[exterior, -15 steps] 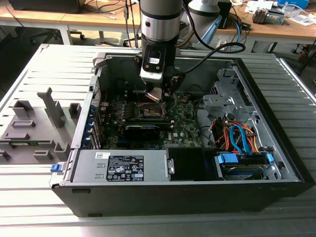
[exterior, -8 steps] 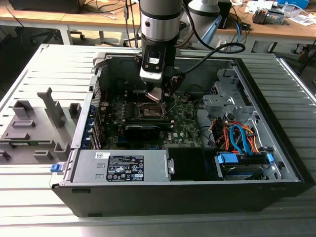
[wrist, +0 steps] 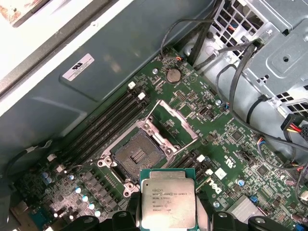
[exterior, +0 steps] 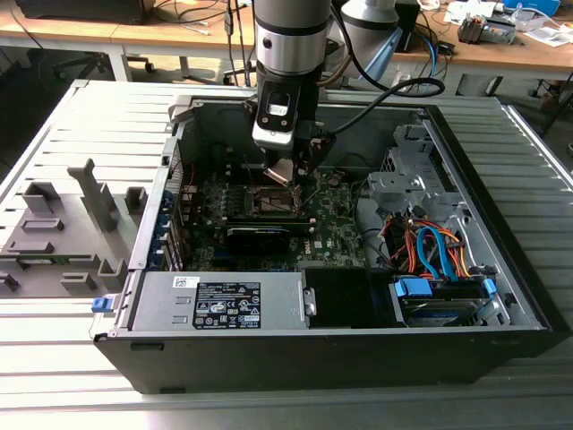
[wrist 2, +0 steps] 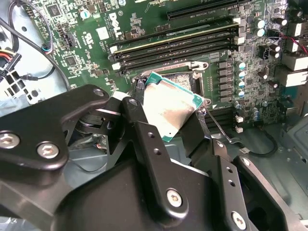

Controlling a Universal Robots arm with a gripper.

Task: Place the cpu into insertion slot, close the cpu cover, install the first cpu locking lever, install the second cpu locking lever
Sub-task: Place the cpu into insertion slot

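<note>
Over the green board (wrist: 226,144), gripper (wrist 2: 168,122) pinches cpu (wrist: 167,204) steeply tilted, near the slot (wrist: 137,155). Thin-framed metal cover (wrist: 172,126) stands hinged open beside it; memory rails (wrist: 103,127) flank. Second wrist view shows black fingers (wrist 2: 139,122) clamping cpu's green edges; first wrist view shows slot's bare pin field.

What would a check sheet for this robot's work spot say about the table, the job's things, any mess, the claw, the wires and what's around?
Surface: a ridged grey table carries an open computer case with a green circuit board inside.
Job's things: the cpu is held over the board; the insertion slot is empty; the cpu cover is open beside it.
Clutter: a grey holder block on the exterior view's left.
Claw: the claw is shut on the cpu's edges.
Cables: orange and blue cables inside the case.
Surroundings: wooden benches behind.
</note>
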